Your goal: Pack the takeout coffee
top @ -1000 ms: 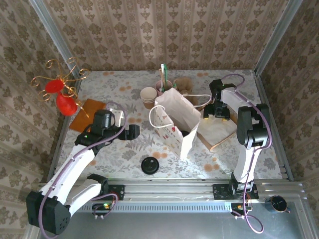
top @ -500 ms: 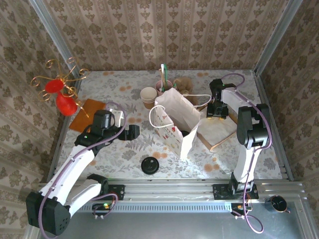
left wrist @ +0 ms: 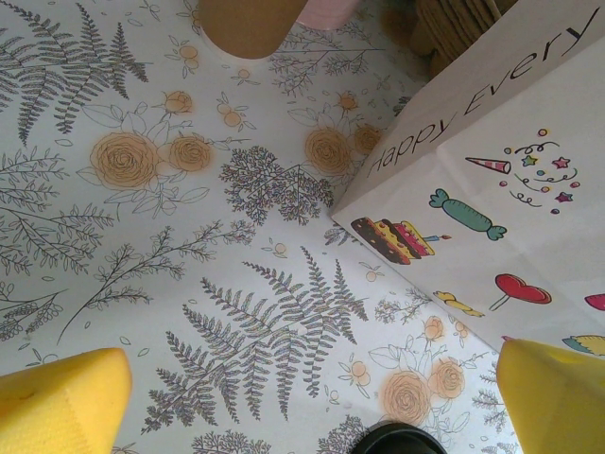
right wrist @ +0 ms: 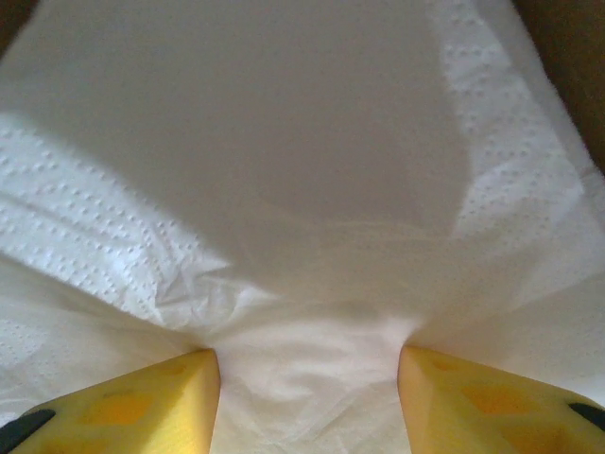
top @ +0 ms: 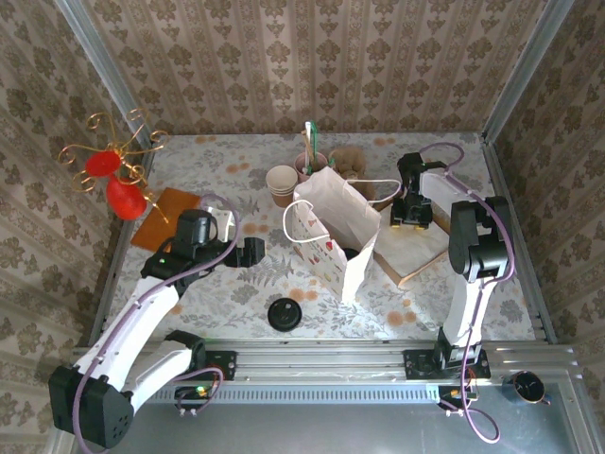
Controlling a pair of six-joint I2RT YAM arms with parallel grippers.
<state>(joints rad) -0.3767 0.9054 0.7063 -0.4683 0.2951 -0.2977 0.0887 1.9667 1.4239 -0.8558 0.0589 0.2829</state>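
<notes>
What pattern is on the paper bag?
White bag, party prints: cake, candy, heart; best in left wrist view.

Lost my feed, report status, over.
Left fingers open, hovering beside paper bag. Right fingers closing on napkin. Takeout coffee apparently inside bag, dark lid showing. Loose lid lies apart.

The paper bag (top: 336,236) stands in the middle, with the stacked cups (top: 282,184) behind it to the left and the loose lid (top: 285,313) in front of it to the left. The napkin stack (top: 416,253) lies just right of the bag, with the right gripper (top: 413,219) on its far edge. The left gripper (top: 253,251) hangs left of the bag.
</notes>
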